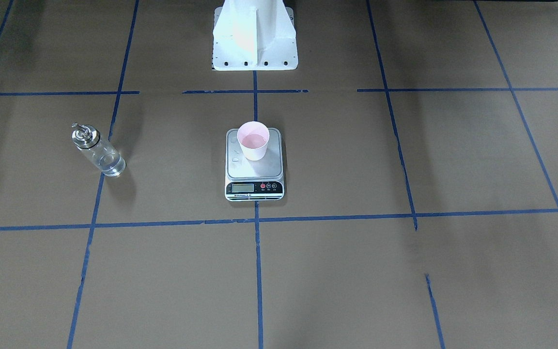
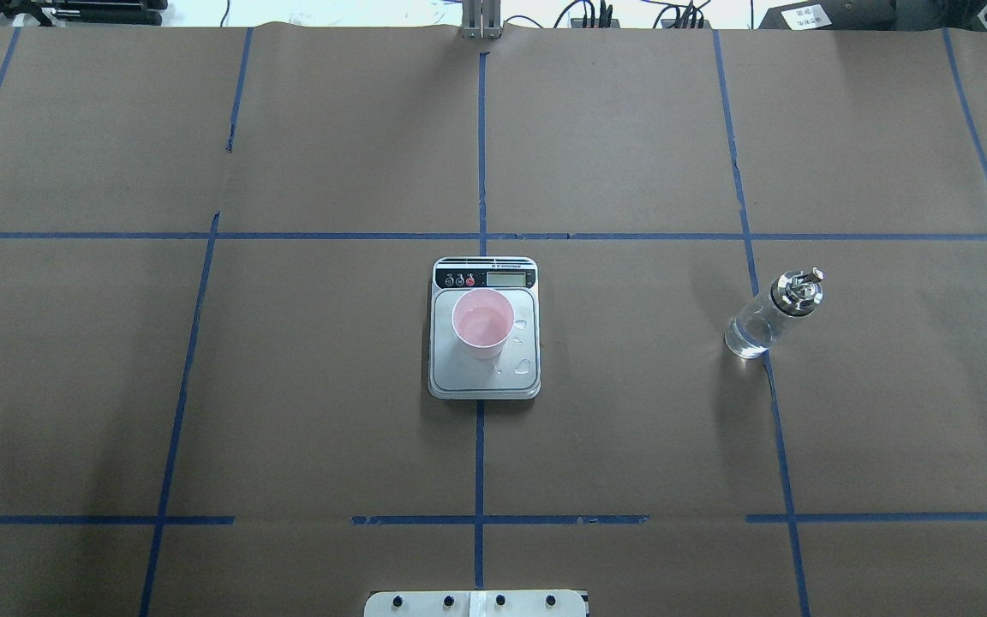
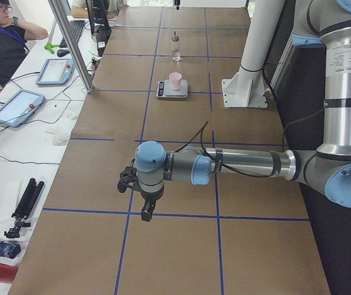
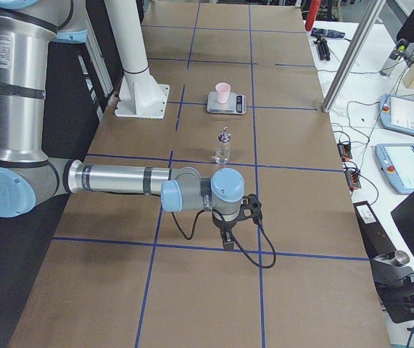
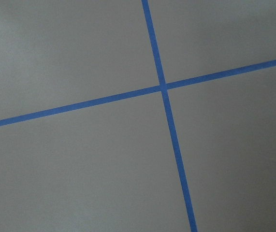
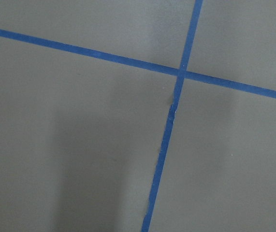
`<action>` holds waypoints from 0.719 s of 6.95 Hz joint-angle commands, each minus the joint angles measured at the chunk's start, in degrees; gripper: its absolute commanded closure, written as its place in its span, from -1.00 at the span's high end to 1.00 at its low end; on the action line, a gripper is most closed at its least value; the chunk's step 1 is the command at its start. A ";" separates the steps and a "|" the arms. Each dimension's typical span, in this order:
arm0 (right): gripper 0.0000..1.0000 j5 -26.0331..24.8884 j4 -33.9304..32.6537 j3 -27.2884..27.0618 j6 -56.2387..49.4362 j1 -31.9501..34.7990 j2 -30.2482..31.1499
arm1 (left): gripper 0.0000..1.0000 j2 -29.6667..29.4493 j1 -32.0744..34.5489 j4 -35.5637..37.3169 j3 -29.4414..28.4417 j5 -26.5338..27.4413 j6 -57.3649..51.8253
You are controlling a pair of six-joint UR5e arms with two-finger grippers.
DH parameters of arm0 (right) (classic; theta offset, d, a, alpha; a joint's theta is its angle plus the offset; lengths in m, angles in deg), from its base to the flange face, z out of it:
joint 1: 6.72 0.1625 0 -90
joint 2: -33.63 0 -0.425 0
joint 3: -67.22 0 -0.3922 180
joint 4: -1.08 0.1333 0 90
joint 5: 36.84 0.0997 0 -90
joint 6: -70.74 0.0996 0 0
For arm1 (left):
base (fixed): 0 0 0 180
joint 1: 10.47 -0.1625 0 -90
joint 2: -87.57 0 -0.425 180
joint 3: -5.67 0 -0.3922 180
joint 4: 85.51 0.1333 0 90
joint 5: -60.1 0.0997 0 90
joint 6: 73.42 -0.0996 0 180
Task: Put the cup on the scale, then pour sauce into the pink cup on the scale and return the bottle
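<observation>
Cup on scale; bottle upright on the table, well apart on the robot's right

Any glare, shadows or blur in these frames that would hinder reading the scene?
Front-facing: the robot base is blown out white, and the scale display is too small to read. Overhead: the bottle glints at its collar. Right wrist: a soft shadow darkens the paper at lower left. Left wrist: no glare, and the tape lines are sharp.
</observation>
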 commanded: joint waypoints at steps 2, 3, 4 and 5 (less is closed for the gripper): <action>1.00 0.59 -0.16 0.01 -0.11 -1.05 -0.20 | 1.00 0.12 0.01 0.28 0.08 0.62 0.15; 1.00 0.42 -0.08 -0.08 -0.11 -1.22 -0.20 | 1.00 0.12 0.01 0.28 -0.01 0.62 0.15; 1.00 -0.28 -0.08 0.01 -0.02 -1.22 -0.20 | 1.00 0.12 0.01 0.28 -0.01 0.62 0.15; 1.00 -0.37 -0.08 0.01 -0.02 -1.22 -0.28 | 1.00 0.12 0.01 0.28 -0.01 0.62 0.15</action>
